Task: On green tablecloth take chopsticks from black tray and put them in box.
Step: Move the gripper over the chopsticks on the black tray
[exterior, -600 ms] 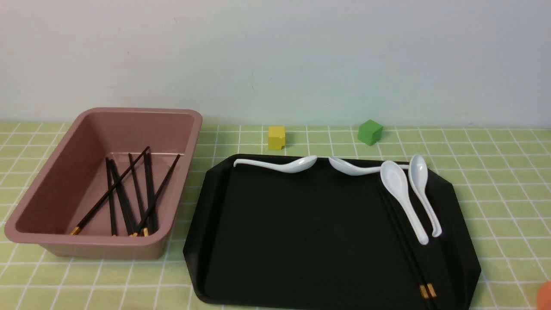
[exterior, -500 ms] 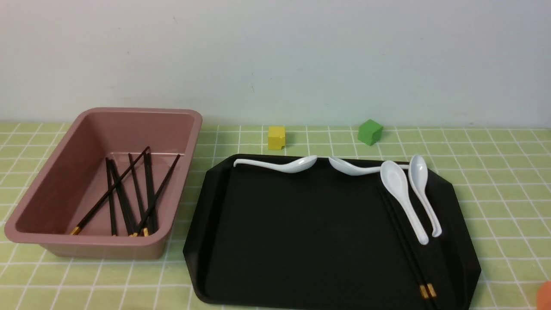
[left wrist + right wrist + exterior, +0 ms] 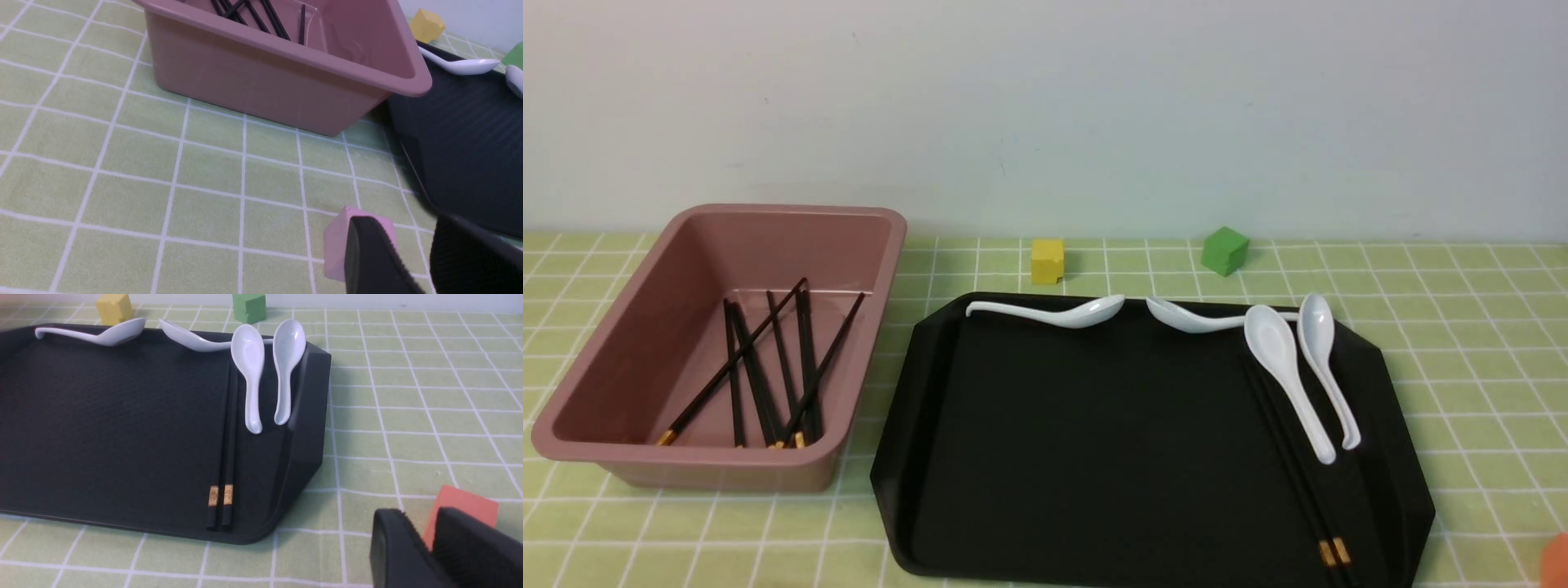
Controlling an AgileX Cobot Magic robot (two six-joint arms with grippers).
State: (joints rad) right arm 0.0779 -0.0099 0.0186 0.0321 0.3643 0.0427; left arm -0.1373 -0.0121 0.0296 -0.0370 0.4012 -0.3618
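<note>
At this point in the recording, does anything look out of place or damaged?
Mildly: one spoon lies tilted along the far edge of the tray, with its handle end passing behind the bowls of two others, so the spoons look untidy. I see no spill or breakage.

One tablecloth [image 3: 1486, 327], one box [image 3: 719, 457], one black tray [image 3: 1111, 457], four spoons [image 3: 1278, 347], four blocks [image 3: 1047, 261], two chopsticks [image 3: 1290, 457] on the tray, at least six inside the box.
</note>
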